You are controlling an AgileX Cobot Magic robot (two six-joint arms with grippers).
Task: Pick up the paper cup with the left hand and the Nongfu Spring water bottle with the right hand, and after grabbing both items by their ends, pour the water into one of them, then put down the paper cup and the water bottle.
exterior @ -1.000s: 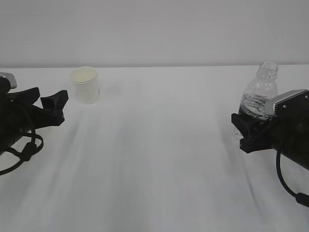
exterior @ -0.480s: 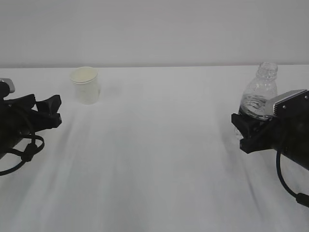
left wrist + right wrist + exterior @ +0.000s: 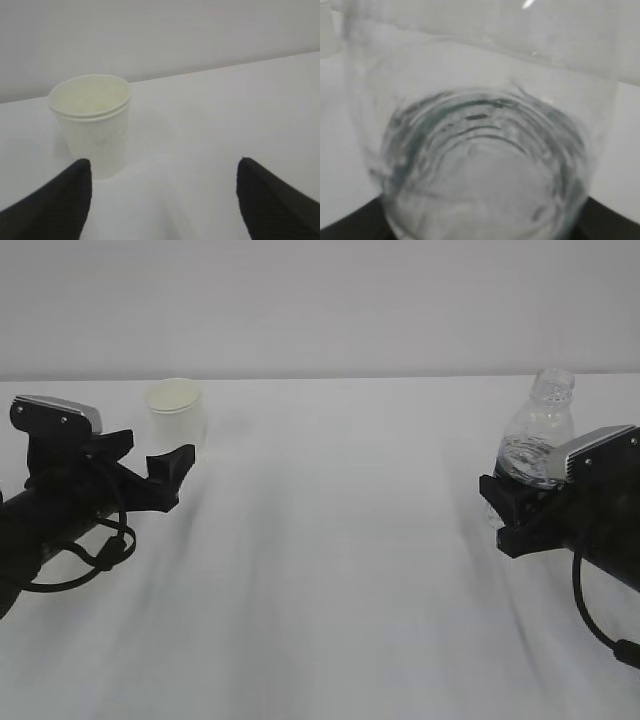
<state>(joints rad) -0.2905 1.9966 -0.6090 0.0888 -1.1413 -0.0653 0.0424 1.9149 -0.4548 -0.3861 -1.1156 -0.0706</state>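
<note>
1. Setting: a plain white bench (image 3: 330, 570) is running back to a pale, bare wall.
2. Paper cup (image 3: 177, 412): standing upright near the bench's far edge, toward its left end, resting on the surface and untouched.
3. Left hand (image 3: 150, 465): hovering just in front of the cup with its jaws spread wide and nothing between them; in the left wrist view the cup (image 3: 92, 125) is sitting left of centre, beyond the fingertips (image 3: 55, 205).
4. Nongfu Spring water bottle (image 3: 537, 435): standing upright near the bench's right edge, water (image 3: 485, 165) showing inside.
5. Right hand (image 3: 520, 505): clamping the bottle's lower body.
6. Progress: early stage; bottle grasped, cup not yet gripped; lifting, pouring and setting down are all remaining.
</note>
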